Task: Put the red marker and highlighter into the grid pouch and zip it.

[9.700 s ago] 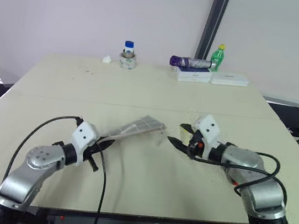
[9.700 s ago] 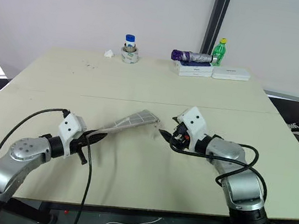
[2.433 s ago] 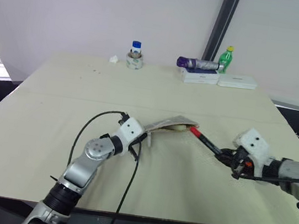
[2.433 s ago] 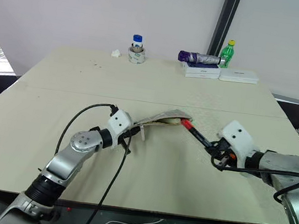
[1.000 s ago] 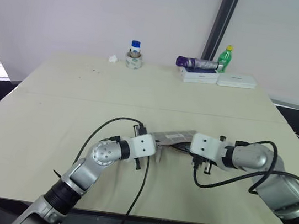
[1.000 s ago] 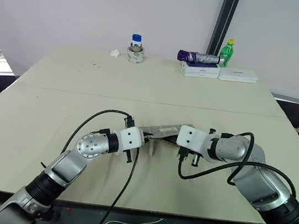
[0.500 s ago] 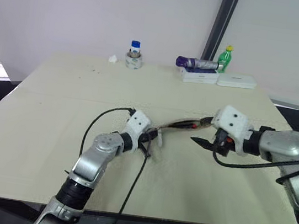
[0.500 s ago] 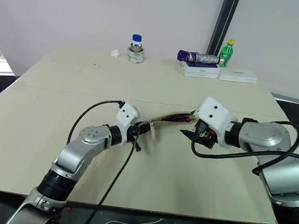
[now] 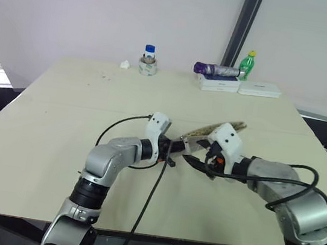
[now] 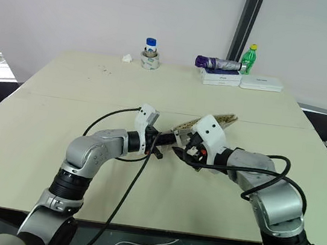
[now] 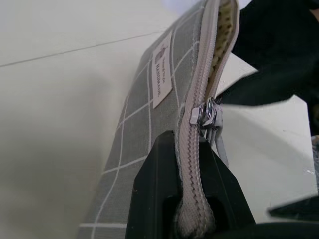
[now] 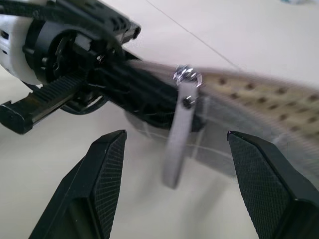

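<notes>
1. Left tool (image 11: 187,199) is clamped tight on the zipper-end corner of the grid pouch (image 11: 149,119), holding it tilted up off the table (image 9: 60,120); the far end of the pouch points away from this tool, toward the back of the table.
2. Right tool (image 12: 172,191) has its fingers apart and holds nothing. The pull tab (image 12: 178,134) hangs straight ahead of it, between the two fingers but touching neither.
3. The zipper slider (image 11: 207,113) sits just past the left tool's fingertips. Beyond the slider the zipper is open, with dotted yellow lining showing inside.
4. Red marker and highlighter: cannot tell from these views whether they are inside the pouch. Neither lies on the table near the tools.
5. Step, by my read: grab the pull tab and zip. Filling looks done but that is unconfirmed.
6. Risks:
   - The tab is thin and dangling, so the right tool may close beside it or only pinch its tip and slip off.
   - Pulling the slider away from the left tool drags the pouch against one corner grip, and the fabric could slide out.
   - The pouch is limp, so it may bunch ahead of the slider and jam it.
   - A tilted, open mouth could let a pen slide out if the pouch is jerked.
   - The two tools are very close, so they could collide.
</notes>
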Available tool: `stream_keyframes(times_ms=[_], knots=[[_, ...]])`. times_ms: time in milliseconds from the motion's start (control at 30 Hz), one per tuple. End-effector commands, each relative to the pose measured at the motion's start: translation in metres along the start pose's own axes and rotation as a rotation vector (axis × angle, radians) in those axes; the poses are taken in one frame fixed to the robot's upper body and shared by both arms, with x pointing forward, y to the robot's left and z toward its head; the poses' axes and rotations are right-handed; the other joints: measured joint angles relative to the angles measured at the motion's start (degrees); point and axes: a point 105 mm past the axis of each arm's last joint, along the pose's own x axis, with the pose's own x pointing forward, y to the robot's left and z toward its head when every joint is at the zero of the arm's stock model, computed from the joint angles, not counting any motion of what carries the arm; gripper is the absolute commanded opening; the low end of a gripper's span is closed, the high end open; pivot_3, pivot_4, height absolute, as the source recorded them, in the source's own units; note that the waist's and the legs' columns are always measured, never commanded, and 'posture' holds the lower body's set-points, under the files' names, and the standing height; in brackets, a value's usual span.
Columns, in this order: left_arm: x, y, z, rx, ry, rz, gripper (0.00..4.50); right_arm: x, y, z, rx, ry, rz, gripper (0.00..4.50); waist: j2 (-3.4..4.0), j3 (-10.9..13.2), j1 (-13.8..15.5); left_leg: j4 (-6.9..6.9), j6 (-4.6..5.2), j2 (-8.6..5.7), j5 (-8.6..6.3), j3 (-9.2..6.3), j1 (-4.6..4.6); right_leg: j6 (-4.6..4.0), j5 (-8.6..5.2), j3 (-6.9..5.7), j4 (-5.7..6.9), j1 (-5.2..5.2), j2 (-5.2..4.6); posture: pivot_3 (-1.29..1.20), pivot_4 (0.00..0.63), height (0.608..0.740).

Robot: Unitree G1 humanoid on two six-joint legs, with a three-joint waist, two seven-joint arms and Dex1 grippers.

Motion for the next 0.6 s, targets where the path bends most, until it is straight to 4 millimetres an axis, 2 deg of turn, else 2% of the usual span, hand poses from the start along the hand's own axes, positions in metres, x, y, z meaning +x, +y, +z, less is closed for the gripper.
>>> stream_keyframes(times_ms=[33,100,133,200,367,500,600], knots=[[0.004,-0.008,0.006,0.066,-0.003,-0.027,0.0,0.001,0.002,0.013,0.02,-0.058,-0.031,3.34,0.01,0.0,0.0,0.0,0.0,0.0,0.0,0.0,0.0,0.0,0.0,0.0,0.0,0.0,0.0,0.0,0.15,0.737],[0.005,-0.008,0.005,0.077,0.002,-0.028,0.0,0.004,0.002,0.012,0.046,-0.061,-0.044,3.34,0.01,0.0,-0.01,0.0,0.0,0.0,0.0,0.0,0.0,0.0,0.0,0.01,0.0,0.0,0.0,0.0,0.15,0.737],[0.005,-0.009,0.005,0.077,0.002,-0.028,0.0,0.005,0.001,0.011,0.051,-0.058,-0.052,2.95,0.01,0.0,-0.01,0.0,0.0,0.0,0.0,0.0,0.0,0.0,0.0,0.01,0.01,0.0,0.0,0.0,0.15,0.737],[0.005,-0.009,0.005,0.075,-0.001,-0.027,0.0,0.007,-0.001,0.009,0.06,-0.049,-0.069,2.55,0.02,-0.01,-0.1,0.01,0.0,0.0,0.0,0.0,0.01,0.0,0.0,0.02,0.01,0.0,0.0,0.0,0.15,0.737],[0.005,-0.007,0.006,0.091,-0.002,-0.01,0.0,0.008,-0.005,0.008,0.067,-0.047,-0.079,0.05,0.02,-0.01,-0.05,0.01,0.01,-0.01,0.0,0.01,0.01,0.0,0.0,0.02,0.02,-0.01,0.0,0.0,0.15,0.737],[0.003,-0.003,0.006,0.127,0.001,0.013,0.0,0.004,-0.009,0.009,0.052,-0.045,-0.084,0.02,0.02,-0.01,-0.08,0.0,0.01,-0.01,0.0,0.01,0.01,0.0,0.0,0.02,0.01,-0.01,0.01,0.0,0.15,0.737],[-0.002,0.006,0.001,0.247,0.03,0.042,0.0,-0.005,-0.017,0.013,0.021,-0.048,-0.096,0.02,0.02,-0.01,-0.13,0.0,0.01,-0.01,0.0,0.02,0.01,0.0,0.0,0.02,0.02,-0.02,0.01,0.0,0.15,0.737]])
